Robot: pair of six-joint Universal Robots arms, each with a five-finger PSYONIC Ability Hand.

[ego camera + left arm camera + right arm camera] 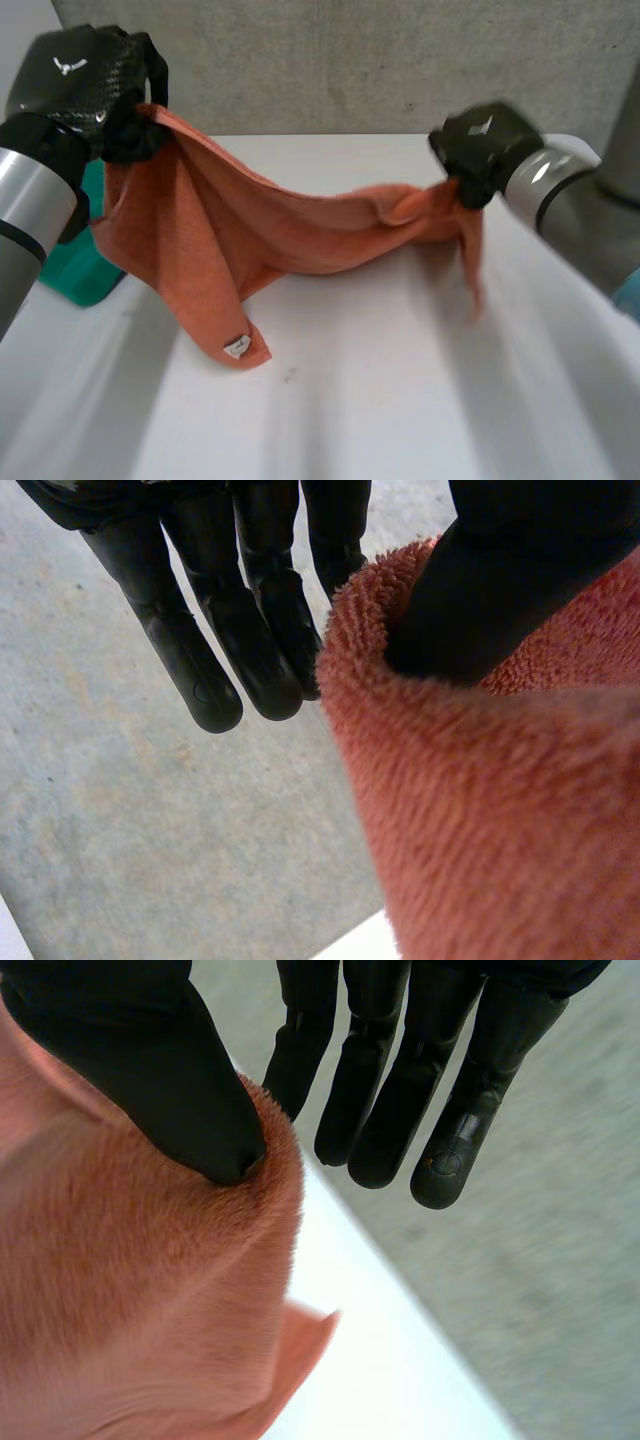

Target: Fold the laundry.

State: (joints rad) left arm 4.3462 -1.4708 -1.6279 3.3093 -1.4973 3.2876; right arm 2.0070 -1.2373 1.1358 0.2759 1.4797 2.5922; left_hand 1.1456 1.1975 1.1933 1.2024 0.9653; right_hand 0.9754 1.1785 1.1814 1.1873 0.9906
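An orange towel [270,235] hangs stretched between my two hands above the white table [400,400]. My left hand [85,85] holds one top corner high at the left. In the left wrist view its thumb [500,590] presses the towel's edge [480,810] against the side of its straight fingers [220,650]. My right hand [483,150] pinches the opposite top corner, lower and to the right. There the thumb [170,1080] pins the towel [130,1290] beside the straight fingers [400,1110]. The cloth sags in the middle, and its labelled bottom corner [240,350] hangs above the table.
A teal object [70,265] sits at the table's left edge, partly behind the towel. A grey concrete wall [380,60] rises behind the table's far edge.
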